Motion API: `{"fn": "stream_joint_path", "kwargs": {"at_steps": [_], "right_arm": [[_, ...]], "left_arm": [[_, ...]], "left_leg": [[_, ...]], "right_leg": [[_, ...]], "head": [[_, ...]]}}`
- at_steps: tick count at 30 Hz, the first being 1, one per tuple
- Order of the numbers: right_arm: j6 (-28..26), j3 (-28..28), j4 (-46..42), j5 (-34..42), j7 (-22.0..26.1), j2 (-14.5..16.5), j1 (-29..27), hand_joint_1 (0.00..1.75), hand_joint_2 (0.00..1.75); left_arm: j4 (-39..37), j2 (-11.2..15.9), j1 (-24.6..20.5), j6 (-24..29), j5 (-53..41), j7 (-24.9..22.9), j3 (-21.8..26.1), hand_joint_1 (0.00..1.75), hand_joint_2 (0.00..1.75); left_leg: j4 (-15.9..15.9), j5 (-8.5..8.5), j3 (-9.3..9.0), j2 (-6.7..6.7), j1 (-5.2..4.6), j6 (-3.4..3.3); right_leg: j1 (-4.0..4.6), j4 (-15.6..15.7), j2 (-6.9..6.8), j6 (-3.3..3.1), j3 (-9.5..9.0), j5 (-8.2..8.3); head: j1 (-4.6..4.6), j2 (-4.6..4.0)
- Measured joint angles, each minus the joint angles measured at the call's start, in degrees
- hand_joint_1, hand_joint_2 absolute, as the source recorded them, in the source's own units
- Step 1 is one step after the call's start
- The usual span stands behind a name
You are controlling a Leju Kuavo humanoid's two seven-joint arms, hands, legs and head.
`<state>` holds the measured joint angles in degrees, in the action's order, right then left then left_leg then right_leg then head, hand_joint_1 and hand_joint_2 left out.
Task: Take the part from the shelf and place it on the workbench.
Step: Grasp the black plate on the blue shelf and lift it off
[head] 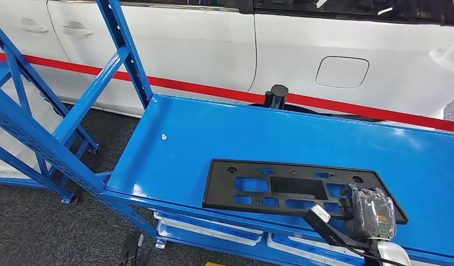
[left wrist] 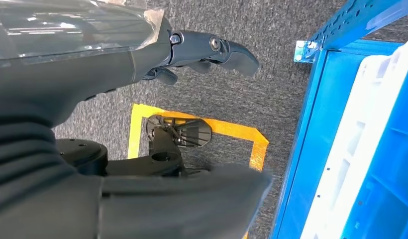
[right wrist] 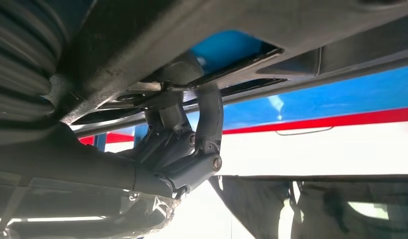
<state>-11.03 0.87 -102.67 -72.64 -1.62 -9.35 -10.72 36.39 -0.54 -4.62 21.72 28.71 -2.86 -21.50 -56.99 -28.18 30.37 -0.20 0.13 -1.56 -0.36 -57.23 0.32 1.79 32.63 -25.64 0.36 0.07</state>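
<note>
Part: black plastic mounting plate (head: 294, 188) with rectangular cut-outs, held tilted above the blue shelf surface (head: 225, 138), its near edge close to the shelf's front lip.
Right hand: the right hand (head: 364, 213) is at the plate's right end; in the right wrist view its fingers (right wrist: 209, 119) hook up through a cut-out of the plate (right wrist: 291, 30), so it is grasping the plate by that end.
Left hand: the left hand (left wrist: 212, 50) hangs low over grey carpet and a yellow floor marking (left wrist: 227, 132), fingers apart, holding nothing.
Surroundings: a white car body (head: 324, 50) with a red stripe stands behind the shelf; white trays (head: 213, 227) sit on the level below.
Step in hand: judged to be lifting and carrying the grasped plate; the plate has left the shelf.
How to do it well: a long plate held at one end will likely droop and twist, so the grip should be firm before raising; lift it level and straight up, clear of the front lip, then draw it back slowly, keeping the far end away from the blue upright (head: 125, 50).
</note>
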Motion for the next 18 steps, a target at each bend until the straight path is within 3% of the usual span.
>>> {"fn": "stream_joint_path", "kwargs": {"at_steps": [9, 18], "right_arm": [[-10.2, 0.5, -0.2, 1.3, 1.0, 1.3, -0.7, 1.75, 1.75], [-10.9, 1.1, -0.3, 1.9, 1.3, 2.2, -0.8, 1.75, 1.75]], "left_arm": [[-0.5, 0.8, 0.0, -3.1, 3.5, -0.3, -1.6, 0.00, 1.75], [-0.9, 1.1, 0.0, -3.2, 3.8, -0.2, -2.1, 0.00, 1.75]], "left_leg": [[0.0, 0.00, 0.13, 0.00, 0.00, 0.00], [0.0, 0.00, 0.21, 0.00, -0.02, 0.00]], "right_leg": [[-0.01, 0.0, 0.00, 0.00, 0.12, 0.00], [-0.02, 0.0, 0.00, 0.00, 0.19, 0.00]], "head": [[0.00, 0.00], [0.00, 0.00]]}}
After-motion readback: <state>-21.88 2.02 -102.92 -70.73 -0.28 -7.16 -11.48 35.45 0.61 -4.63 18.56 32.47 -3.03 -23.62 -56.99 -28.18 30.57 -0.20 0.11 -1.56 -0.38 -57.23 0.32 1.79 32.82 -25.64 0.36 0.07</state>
